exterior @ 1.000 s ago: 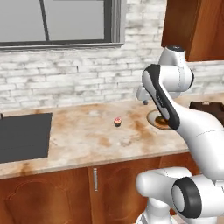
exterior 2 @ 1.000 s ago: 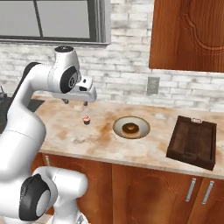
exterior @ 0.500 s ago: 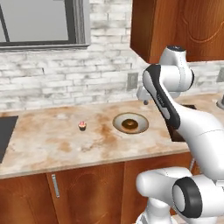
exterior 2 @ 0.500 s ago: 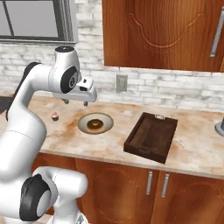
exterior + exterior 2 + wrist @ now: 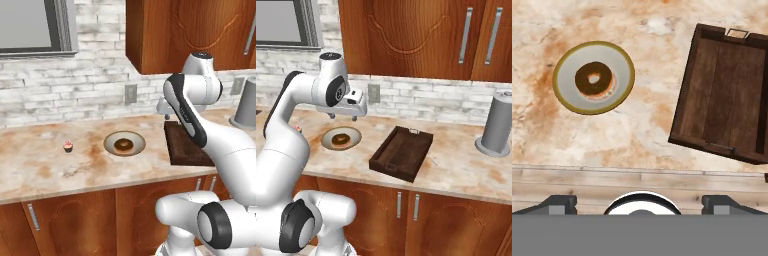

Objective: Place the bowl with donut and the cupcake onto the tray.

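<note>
Left base view: the cupcake [image 5: 68, 146] sits on the counter [image 5: 45, 170] left of the bowl [image 5: 124, 144] holding the donut [image 5: 123, 145]; tray [image 5: 184, 147] to the right. Right base view: the tool [image 5: 343, 116] hangs above the bowl [image 5: 341, 138], empty. Hand view: fingertips [image 5: 559, 202] spread wide, tray [image 5: 727, 117] apart from the bowl [image 5: 594, 77].

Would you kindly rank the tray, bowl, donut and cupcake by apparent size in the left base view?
1. tray, partly hidden by the arm
2. bowl
3. donut
4. cupcake

The open pincer [image 5: 342, 117] hovers above the bowl [image 5: 341, 138], tray [image 5: 401, 153] apparently empty beside.
</note>
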